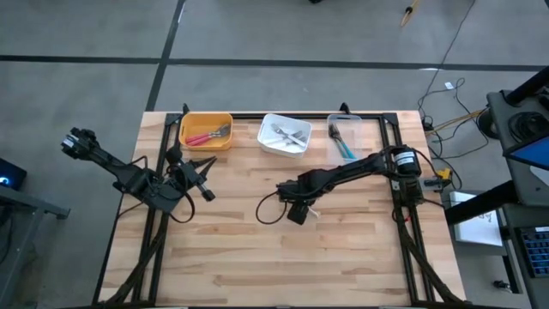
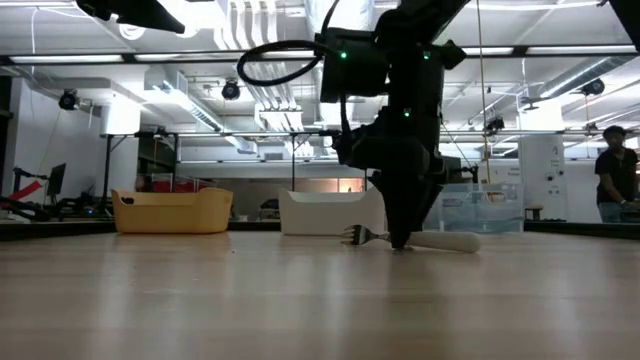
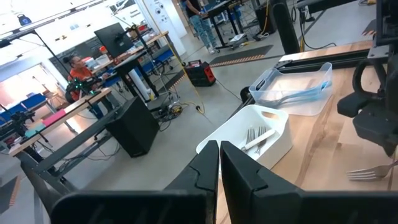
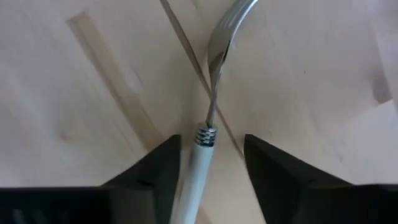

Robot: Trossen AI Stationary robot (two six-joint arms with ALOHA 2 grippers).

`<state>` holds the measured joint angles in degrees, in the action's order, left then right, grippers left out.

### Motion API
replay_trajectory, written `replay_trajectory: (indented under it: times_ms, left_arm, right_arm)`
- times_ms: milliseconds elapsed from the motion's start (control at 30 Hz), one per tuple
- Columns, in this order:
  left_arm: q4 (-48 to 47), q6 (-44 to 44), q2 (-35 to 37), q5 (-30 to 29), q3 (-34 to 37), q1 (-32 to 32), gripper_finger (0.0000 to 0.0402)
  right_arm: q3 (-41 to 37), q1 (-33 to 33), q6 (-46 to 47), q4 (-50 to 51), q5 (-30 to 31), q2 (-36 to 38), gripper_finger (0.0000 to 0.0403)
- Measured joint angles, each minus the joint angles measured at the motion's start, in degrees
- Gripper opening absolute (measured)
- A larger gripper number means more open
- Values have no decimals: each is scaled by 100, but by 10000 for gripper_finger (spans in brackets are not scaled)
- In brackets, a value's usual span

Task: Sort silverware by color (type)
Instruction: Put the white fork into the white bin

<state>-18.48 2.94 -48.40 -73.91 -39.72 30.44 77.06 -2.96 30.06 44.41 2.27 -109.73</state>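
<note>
High view: right gripper [image 1: 298, 212] down at mid-surface [image 1: 257, 257] over a white-handled fork [image 1: 311, 209]; left gripper [image 1: 204, 178] parked near the orange bin [image 1: 206, 130]; white bin [image 1: 285, 135] and clear bin [image 1: 345, 133] beside it.

Low view: fork [image 2: 415, 239] flat on the surface, tines toward the white bin [image 2: 330, 213].

Left wrist view: left gripper [image 3: 219, 163] clenched, empty.

Right wrist view: right gripper [image 4: 211, 163] partly open, straddling the handle just below the ribbed collar, nothing grasped yet. Slim silver head, white plastic handle [image 4: 194, 180]. Likely light, stiff, slippery; best pinched across the handle.
</note>
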Motion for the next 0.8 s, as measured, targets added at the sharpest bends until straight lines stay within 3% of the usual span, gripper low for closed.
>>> replay_trajectory:
  times_ms: [233,500,667,800]
  left_arm:
    - [-2,-4,0,0,0,0,0]
    - [-2,-4,0,-1,0,0,0]
    - [-2,-7,0,-2,0,0,0]
    - [-2,-7,0,-2,0,0,0]
  right_arm:
    - [-119,-2,-15,-248,-16,0,30]
    - [222,-4,-254,47,232,91,26]
    - [1015,63,-868,924,1416,203,26]
    - [1574,294,-1629,1011,2537,188,26]
